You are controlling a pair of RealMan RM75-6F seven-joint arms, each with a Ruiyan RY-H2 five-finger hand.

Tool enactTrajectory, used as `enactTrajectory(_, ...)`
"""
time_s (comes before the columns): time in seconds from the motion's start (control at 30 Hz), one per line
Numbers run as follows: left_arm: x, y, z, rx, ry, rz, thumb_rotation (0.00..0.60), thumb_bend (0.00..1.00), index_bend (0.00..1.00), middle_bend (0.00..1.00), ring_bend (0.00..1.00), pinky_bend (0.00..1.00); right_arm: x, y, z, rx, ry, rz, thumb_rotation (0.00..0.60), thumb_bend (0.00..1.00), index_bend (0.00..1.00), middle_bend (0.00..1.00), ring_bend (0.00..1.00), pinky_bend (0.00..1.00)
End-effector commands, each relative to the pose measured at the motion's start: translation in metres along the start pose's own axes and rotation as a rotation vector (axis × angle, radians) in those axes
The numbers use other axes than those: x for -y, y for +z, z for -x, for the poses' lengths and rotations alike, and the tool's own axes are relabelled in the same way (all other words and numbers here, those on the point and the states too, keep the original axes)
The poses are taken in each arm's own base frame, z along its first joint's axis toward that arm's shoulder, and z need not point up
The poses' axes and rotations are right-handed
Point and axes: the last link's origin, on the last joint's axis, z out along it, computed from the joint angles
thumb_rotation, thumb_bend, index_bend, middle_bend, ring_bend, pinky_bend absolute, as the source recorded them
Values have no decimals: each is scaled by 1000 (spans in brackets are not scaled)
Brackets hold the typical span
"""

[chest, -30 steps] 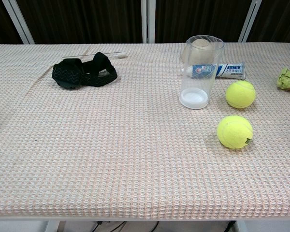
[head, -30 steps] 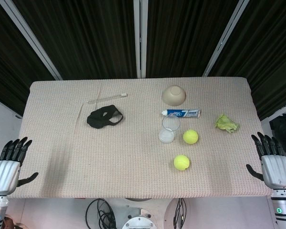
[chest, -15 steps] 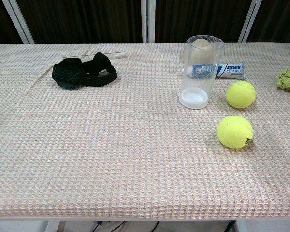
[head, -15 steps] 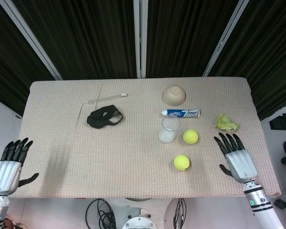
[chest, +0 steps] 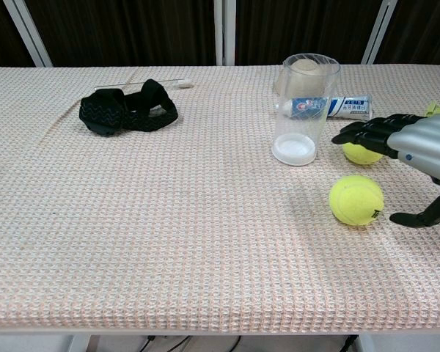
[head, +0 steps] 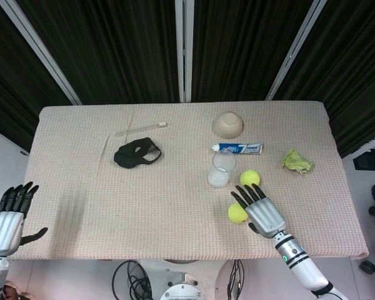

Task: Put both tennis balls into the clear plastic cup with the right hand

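Observation:
The clear plastic cup (head: 222, 169) (chest: 304, 110) stands upright right of the table's middle. One tennis ball (head: 249, 177) (chest: 359, 153) lies just right of the cup. The other tennis ball (head: 236, 214) (chest: 356, 199) lies nearer the front edge. My right hand (head: 261, 208) (chest: 418, 150) hovers open, fingers spread, over the gap between the two balls, its fingers partly covering the far ball in the chest view. It holds nothing. My left hand (head: 7, 215) hangs open off the table's front left corner, seen only in the head view.
A toothpaste tube (head: 237, 148) and an upturned beige bowl (head: 228, 124) lie behind the cup. A crumpled green wrapper (head: 297, 160) sits at the right. A black eye mask (head: 137, 154) and a clear stick (head: 140, 128) lie at the left.
My right hand has swept left from beyond the table's right edge to above the two tennis balls. The balls, the cup and the left hand have stayed put.

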Motion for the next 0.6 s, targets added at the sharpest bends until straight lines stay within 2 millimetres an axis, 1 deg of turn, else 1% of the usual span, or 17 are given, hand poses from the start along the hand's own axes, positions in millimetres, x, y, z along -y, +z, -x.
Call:
enactTrajectory(0.03, 0, 0, 1, 5, -3, 0, 600, 68, 54, 0, 0, 0, 6, 7, 5, 31, 19, -22, 600, 176, 0, 0, 0, 113)
enactTrajectory(0.17, 2, -2, 1, 14, -10, -3, 600, 68, 54, 0, 0, 0, 3, 11, 13, 56, 14, -13, 600, 176, 0, 13, 0, 173)
enactTrajectory(0.27, 3, -3, 1, 13, -11, -6, 600, 68, 55, 0, 0, 0, 4, 13, 18, 58, 22, -16, 600, 176, 0, 65, 12, 250)
enactTrajectory(0.3, 3, -3, 1, 14, -11, -6, 600, 68, 55, 0, 0, 0, 4, 14, 20, 53, 22, -20, 600, 176, 3, 81, 25, 271)
enactTrajectory(0.4, 3, -3, 2, 20, -11, 2, 600, 68, 55, 0, 0, 0, 6, 15, 27, 56, 29, -40, 600, 176, 39, 149, 115, 362)
enactTrajectory(0.5, 2, -3, 2, 19, -8, 8, 600, 68, 55, 0, 0, 0, 8, 16, 29, 36, 25, -56, 600, 181, 123, 225, 211, 447)
enactTrajectory(0.57, 1, -3, 1, 16, -8, 8, 600, 68, 54, 0, 0, 0, 8, 16, 29, 17, 24, -62, 600, 192, 212, 298, 282, 509)
enactTrajectory(0.6, 1, -3, 1, 14, -8, 6, 600, 68, 54, 0, 0, 0, 8, 17, 29, 6, 18, -67, 600, 201, 280, 351, 329, 546)
